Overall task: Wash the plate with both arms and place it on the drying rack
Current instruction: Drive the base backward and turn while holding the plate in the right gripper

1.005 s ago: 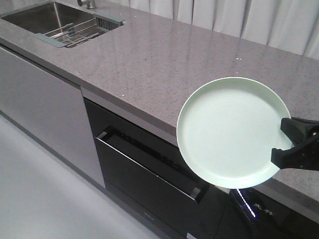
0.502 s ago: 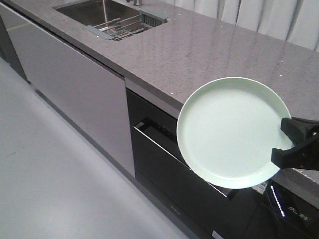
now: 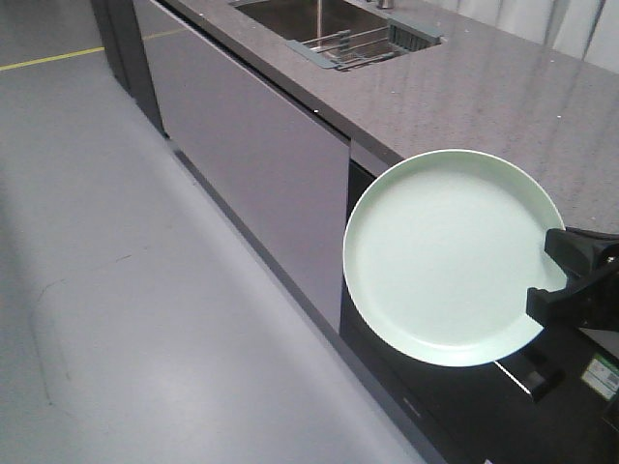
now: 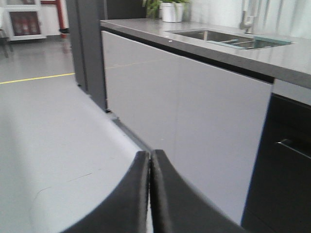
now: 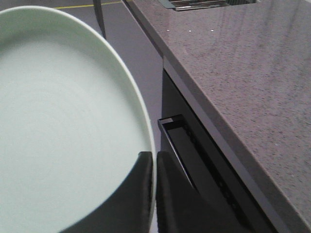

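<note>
While plate still in right gripper, drying rack farther right.

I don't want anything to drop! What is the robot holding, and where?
The right gripper pinches the plate by its rim; the left gripper holds nothing.

My left gripper sits at the bottom edge, its two black curved fingers pressed together with nothing between them. Beyond it are a pale grey flat cabinet front, a grey stone countertop with a sunken steel sink, and a smooth grey floor crossed by a yellow line.
</note>
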`<state>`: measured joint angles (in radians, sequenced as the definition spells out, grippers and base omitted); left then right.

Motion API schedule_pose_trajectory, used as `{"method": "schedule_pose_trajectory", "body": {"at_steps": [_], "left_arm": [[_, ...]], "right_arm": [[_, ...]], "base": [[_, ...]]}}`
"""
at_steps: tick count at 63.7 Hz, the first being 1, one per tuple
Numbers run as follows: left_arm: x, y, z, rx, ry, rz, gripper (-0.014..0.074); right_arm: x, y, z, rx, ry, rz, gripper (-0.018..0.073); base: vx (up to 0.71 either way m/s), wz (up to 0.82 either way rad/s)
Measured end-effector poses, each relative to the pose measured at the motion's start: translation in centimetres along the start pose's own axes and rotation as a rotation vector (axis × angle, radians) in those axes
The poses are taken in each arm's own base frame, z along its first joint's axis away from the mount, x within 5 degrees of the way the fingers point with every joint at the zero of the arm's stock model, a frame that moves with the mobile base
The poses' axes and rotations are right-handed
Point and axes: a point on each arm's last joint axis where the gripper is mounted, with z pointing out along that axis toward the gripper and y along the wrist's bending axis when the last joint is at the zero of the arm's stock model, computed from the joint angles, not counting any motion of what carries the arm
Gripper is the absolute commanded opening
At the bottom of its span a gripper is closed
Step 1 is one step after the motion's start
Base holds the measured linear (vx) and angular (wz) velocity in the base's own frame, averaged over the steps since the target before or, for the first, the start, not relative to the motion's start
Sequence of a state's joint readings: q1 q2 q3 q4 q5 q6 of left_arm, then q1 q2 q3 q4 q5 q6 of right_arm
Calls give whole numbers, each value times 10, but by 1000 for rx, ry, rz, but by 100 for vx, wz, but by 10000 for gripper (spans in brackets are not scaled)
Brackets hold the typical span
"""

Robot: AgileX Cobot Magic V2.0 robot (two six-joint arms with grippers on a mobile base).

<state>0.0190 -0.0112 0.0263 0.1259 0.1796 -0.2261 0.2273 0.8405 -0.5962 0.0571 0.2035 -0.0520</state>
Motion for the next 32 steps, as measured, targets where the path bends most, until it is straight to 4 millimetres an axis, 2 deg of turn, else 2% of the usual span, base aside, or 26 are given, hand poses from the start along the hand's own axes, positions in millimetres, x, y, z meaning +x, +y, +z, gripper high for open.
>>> {"method": "schedule_pose_trajectory", "body": {"at_steps": [32], "left_arm": [[0,0,0,0,0,0,-6]], "right_arm": [[0,0,0,0,0,0,-6]], "base": [[-8,43]]}}
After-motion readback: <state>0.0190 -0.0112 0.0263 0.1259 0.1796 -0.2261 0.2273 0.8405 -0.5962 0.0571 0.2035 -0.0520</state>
